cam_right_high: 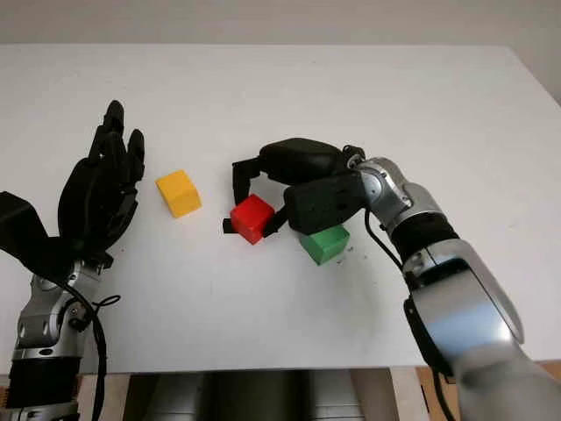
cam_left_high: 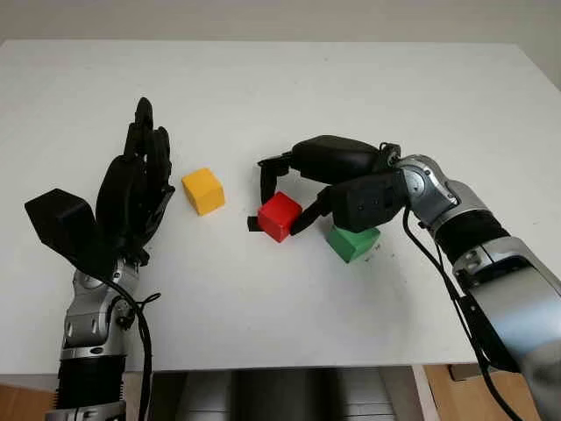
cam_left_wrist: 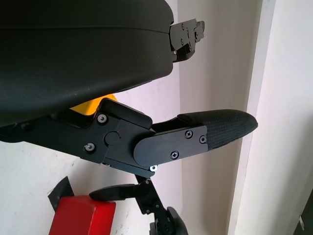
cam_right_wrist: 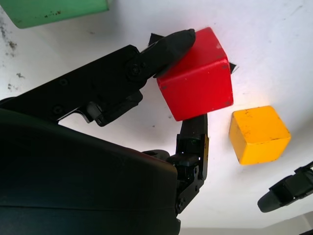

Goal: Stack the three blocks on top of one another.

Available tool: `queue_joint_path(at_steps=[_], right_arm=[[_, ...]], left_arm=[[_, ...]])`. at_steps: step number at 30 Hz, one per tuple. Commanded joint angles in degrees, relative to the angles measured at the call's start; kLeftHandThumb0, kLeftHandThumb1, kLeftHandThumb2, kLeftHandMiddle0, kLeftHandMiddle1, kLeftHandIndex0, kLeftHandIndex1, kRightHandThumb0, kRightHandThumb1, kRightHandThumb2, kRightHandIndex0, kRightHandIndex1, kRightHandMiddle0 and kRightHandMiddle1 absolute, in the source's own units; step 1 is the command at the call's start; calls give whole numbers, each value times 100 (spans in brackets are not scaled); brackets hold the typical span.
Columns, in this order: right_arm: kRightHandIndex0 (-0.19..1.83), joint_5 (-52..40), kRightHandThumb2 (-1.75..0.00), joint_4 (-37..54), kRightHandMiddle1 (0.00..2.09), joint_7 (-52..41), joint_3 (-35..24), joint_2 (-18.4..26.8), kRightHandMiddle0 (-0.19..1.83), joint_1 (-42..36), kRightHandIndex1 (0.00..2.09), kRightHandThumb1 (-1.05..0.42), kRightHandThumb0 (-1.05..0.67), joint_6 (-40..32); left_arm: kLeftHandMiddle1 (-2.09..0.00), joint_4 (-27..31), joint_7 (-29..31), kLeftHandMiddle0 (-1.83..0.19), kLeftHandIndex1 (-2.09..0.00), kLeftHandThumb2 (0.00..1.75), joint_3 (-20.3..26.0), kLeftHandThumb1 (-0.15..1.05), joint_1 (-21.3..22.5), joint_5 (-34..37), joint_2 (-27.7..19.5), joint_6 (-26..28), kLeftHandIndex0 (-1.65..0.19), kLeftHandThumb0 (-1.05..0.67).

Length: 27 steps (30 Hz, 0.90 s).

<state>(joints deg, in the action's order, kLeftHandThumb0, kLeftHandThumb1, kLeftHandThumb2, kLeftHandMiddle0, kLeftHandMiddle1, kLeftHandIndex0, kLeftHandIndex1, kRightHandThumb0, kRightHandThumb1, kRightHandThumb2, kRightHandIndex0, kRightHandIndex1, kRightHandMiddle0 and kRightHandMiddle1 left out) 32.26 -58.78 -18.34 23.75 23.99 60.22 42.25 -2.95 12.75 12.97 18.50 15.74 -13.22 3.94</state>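
Three small cubes lie on the white flat surface [cam_left_high: 289,307] before me, none stacked on another. Nearest me on the right is the green wooden block [cam_left_high: 353,241], sitting on the surface partly under my right robot hand [cam_left_high: 282,203]. That hand comes in from the right and is clenched around the red wooden block [cam_left_high: 280,216], just left of the green one: in the right wrist view one black fingertip [cam_right_wrist: 171,43] presses the block's side toward the green cube, and another finger [cam_right_wrist: 194,132] bears on the opposite side. The red block looks to be on or barely above the surface; I cannot tell which. The red and green blocks are close together but not visibly touching.

A little farther away and to the left lies the yellow wooden block [cam_left_high: 203,190], apart from the red one and untouched. My left robot hand [cam_left_high: 133,195] is at the left, just beside the yellow block, released and holding nothing, its palm turned toward the blocks.
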Motion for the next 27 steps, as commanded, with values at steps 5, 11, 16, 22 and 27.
queue_joint_path(at_steps=[5, 11, 16, 22, 27], right_arm=[[26, 316, -5, 18, 118, 581, 122, 127, 30, -31, 2, -86, -49, 90], [9, 334, -5, 32, 41, 728, 130, 167, 28, -4, 3, -84, -54, 126], [4, 429, -6, 80, 24, 928, 191, 194, 27, -21, 3, -85, -58, 182], [-16, -124, -5, 157, 4, -7, 11, 243, -4, 49, 0, -86, -74, 169], [-19, -978, -5, 533, 0, -1005, -329, 337, -19, -35, 0, -84, -86, 115]], left_arm=[[0, 90, 19, 19, 0, 64, 9, 105, -7, -7, -59, 37, 19, -79], [0, 42, 22, 19, 0, 64, 11, 105, 25, -17, -64, -4, 19, -80], [0, 58, -15, 19, 0, 64, -7, 105, 34, -38, -46, 23, 19, -80], [0, 129, 98, 19, 0, 62, 23, 105, -19, 21, -126, 76, 19, -80], [0, 346, 25, 19, 0, 56, 25, 105, -121, -50, -175, 134, 19, -80]])
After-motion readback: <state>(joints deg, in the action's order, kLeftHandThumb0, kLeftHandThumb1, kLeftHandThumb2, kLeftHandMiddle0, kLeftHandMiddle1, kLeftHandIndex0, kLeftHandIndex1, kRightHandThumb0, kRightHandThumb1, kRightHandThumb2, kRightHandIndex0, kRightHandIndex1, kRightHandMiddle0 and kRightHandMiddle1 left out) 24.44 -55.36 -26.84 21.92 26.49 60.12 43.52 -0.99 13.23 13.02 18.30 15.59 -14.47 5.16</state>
